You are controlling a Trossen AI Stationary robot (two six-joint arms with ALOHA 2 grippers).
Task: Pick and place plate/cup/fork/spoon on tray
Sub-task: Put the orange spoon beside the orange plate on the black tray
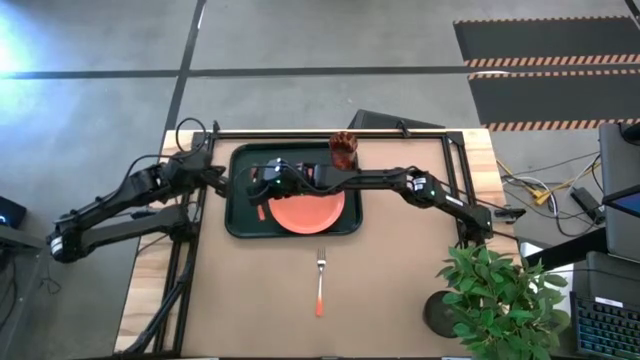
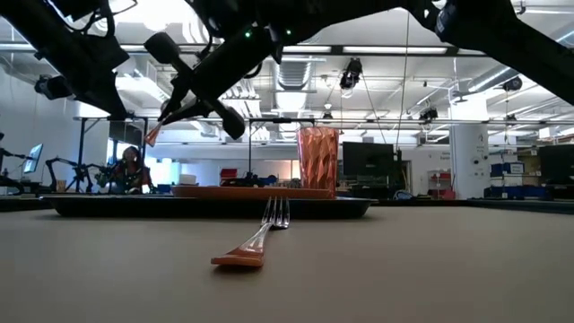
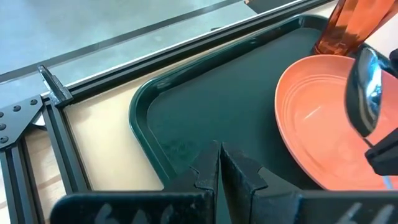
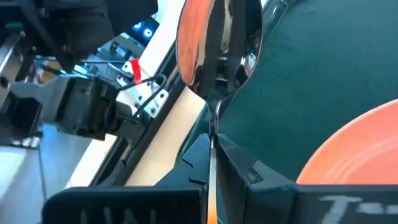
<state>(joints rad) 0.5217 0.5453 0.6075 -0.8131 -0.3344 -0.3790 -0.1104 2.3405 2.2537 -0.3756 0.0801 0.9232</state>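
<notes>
The dark green tray (image 1: 238,226) lies at the table's far middle. The coral plate (image 1: 310,212) lies flat in it, and the reddish-brown cup (image 1: 343,150) stands upright at its far right corner. The fork (image 1: 320,280) lies flat on the table near the tray, tines toward it. My right gripper (image 4: 212,155) reaches over the tray's left part and is shut on the spoon (image 4: 217,43), whose silver bowl points toward the table's far side. My left gripper (image 3: 219,163) is shut and empty over the tray's left rim (image 3: 142,106). My right gripper pinches the spoon at its thin neck (image 4: 213,121), just behind the bowl, between its two fingers. The spoon lies across the fingers; the bowl sticks out on their far side and the orange handle on their near side. The spoon is lifted clear above the tray.
A potted plant (image 1: 495,300) stands at the table's near right corner. A black metal frame (image 1: 460,170) runs along the table's far and right sides. Bare tabletop lies on both sides of the fork.
</notes>
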